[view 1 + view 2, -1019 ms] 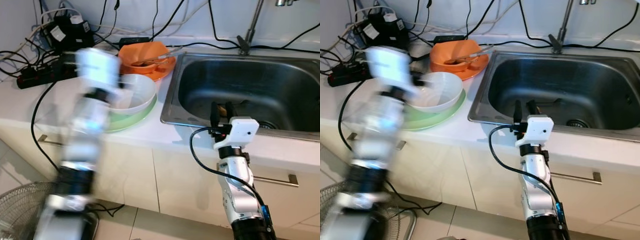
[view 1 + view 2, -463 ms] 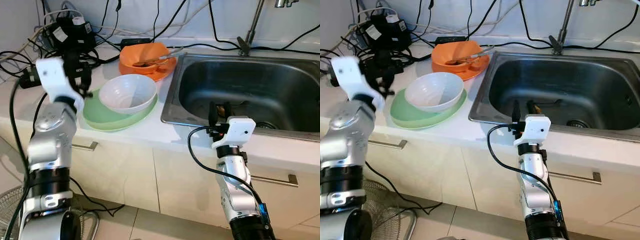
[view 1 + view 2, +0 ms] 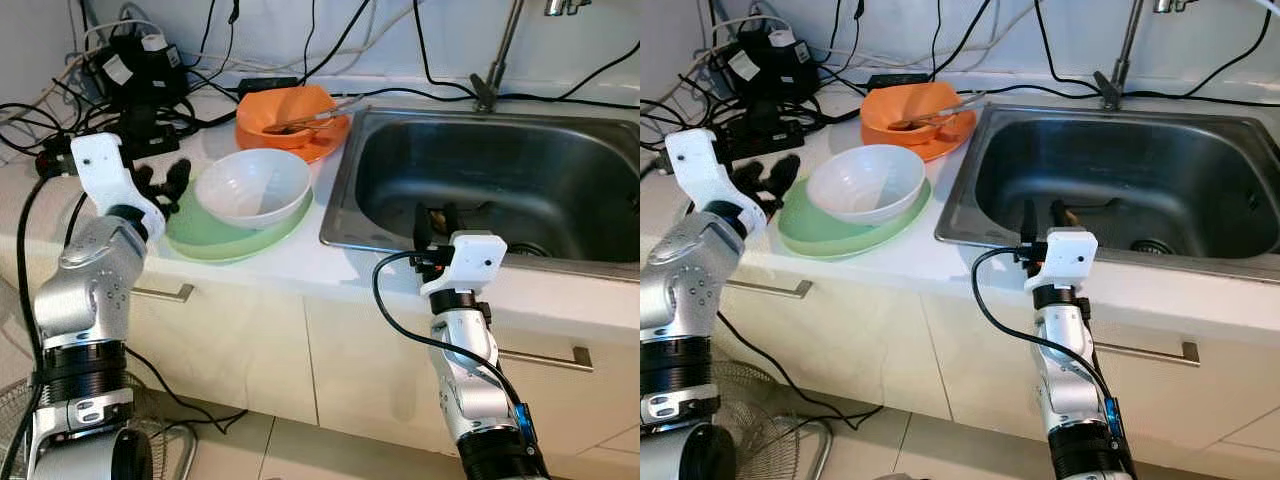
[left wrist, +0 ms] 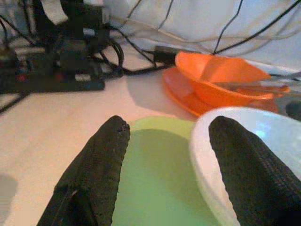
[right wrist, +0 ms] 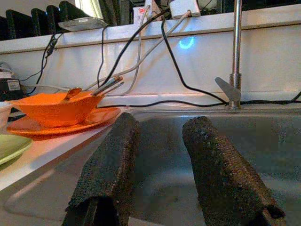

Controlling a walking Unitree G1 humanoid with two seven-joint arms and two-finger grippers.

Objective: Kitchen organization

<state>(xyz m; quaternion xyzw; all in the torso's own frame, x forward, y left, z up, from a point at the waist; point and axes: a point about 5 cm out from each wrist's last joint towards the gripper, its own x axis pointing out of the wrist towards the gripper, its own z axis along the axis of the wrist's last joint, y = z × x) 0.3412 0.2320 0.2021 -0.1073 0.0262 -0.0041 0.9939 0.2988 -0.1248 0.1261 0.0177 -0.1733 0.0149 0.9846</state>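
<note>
now lowered from a second ago, left gripper [image 3: 163, 178] open beside green plate [image 4: 160, 188], white bowl [image 4: 263, 146] by one finger. right gripper [image 3: 436, 222] open over sink [image 3: 520, 160].

bowls: 2 (white bowl [image 3: 253, 186], orange bowl [image 3: 287, 109]) | plates: 2 (green plate [image 3: 205, 230], orange plate [image 3: 322, 143]) | sink [image 3: 497, 180]: 1 | faucet [image 3: 500, 52]: 1 | pincers: 2 (left pincer [image 3: 160, 180], right pincer [image 3: 436, 220]) | drawer handles: 2 | counter [image 3: 300, 265]: 1
</note>
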